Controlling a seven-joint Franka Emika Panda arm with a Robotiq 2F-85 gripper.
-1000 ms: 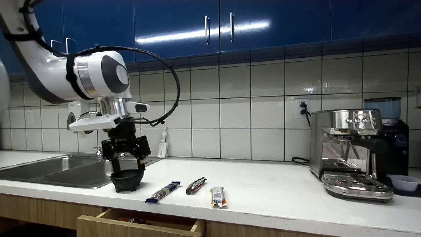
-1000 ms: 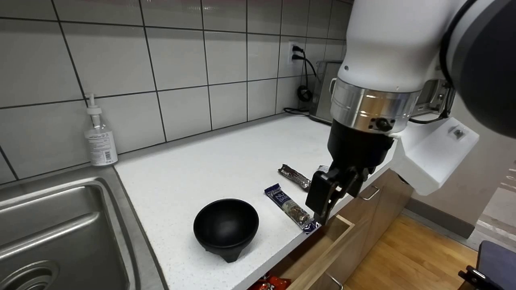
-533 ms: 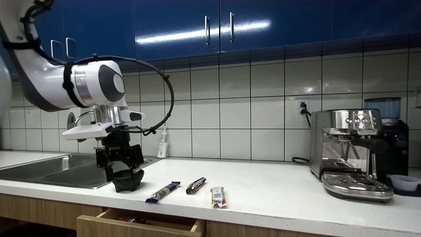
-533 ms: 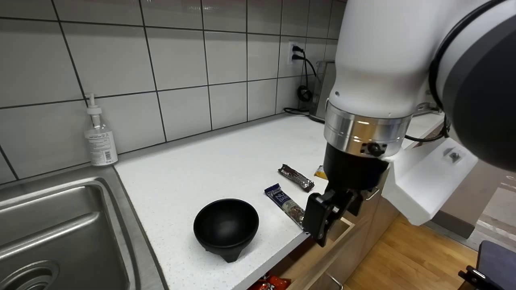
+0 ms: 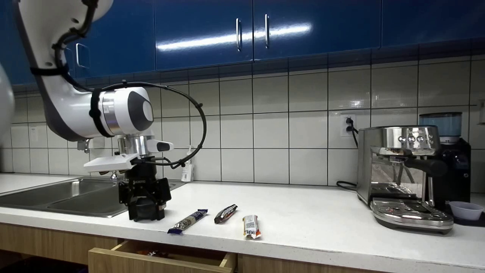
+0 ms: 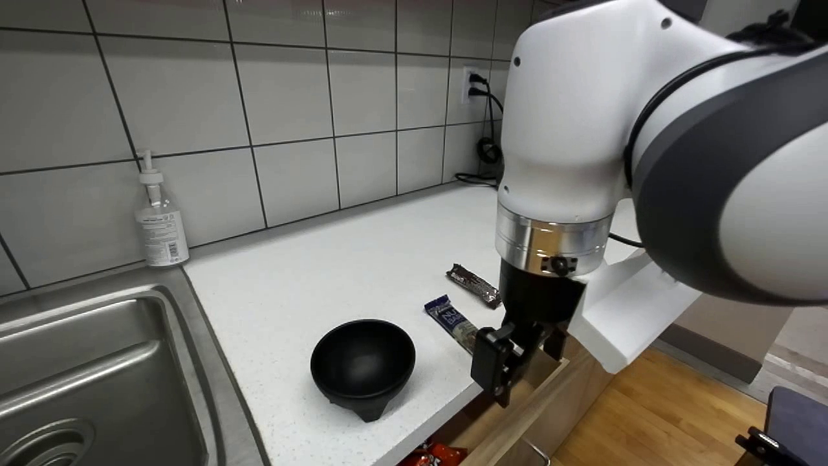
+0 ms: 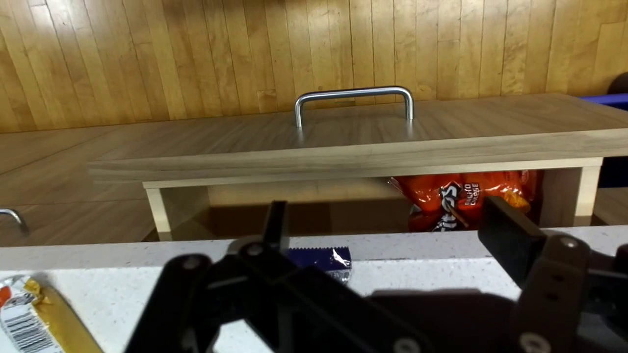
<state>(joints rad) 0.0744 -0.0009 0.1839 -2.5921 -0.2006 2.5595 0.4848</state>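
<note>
Near the front edge of the white speckled countertop point(image 6: 323, 278) I see the black two-finger gripper point(image 7: 385, 220) with jaws spread wide. Close to it, the long dark-blue wrapped nut bar point(image 6: 453, 323) lies on the countertop; the shiny red chip bag point(image 7: 468, 201) rests in the open wooden drawer point(image 7: 353, 158).

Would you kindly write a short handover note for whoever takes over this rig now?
Black two-finger gripper: open, holding nothing, by the front edge of the white speckled counter.
On the counter: slim blue-wrapped nut bar, brown-wrapped bar, white-and-gold-wrapped bar, round black footed bowl.
Done: light wooden drawer stands open, shiny red snack bag inside.
Left: no bar, bowl or bag is gripped yet.
</note>
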